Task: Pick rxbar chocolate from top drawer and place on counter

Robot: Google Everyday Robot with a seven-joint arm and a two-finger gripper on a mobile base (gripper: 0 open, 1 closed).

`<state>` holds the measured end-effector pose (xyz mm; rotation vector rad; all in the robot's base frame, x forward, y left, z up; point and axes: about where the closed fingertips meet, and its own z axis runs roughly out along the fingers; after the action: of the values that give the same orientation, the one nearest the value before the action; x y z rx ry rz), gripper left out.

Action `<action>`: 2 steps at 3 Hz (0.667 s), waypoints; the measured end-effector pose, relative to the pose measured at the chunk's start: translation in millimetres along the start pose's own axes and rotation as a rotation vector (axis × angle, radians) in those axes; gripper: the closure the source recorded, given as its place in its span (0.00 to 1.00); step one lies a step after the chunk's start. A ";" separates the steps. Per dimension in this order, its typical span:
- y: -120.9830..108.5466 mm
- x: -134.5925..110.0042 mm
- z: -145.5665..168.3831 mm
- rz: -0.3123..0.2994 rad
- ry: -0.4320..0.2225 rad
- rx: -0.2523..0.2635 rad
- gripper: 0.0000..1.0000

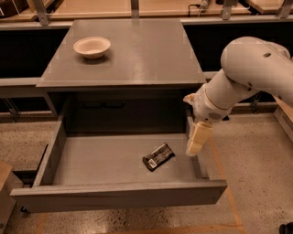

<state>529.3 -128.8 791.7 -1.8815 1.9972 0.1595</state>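
Observation:
The rxbar chocolate (158,156) lies flat on the floor of the open top drawer (119,193), right of its middle, turned at an angle. The grey counter (137,50) sits above and behind the drawer. My gripper (197,139) hangs from the white arm over the drawer's right side, a little right of and above the bar, pointing down. It is not touching the bar.
A pale round bowl (92,47) stands on the counter's back left. The drawer's right wall (196,157) is just under the gripper. Pale wooden benches (160,8) run along the back. Speckled floor lies around the cabinet.

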 end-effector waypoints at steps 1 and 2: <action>-7.3 1.9 32.0 0.009 -0.072 0.004 0.00; -16.8 -0.1 60.9 0.034 -0.151 0.015 0.00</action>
<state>558.1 -109.3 739.0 -1.7716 1.9244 0.2865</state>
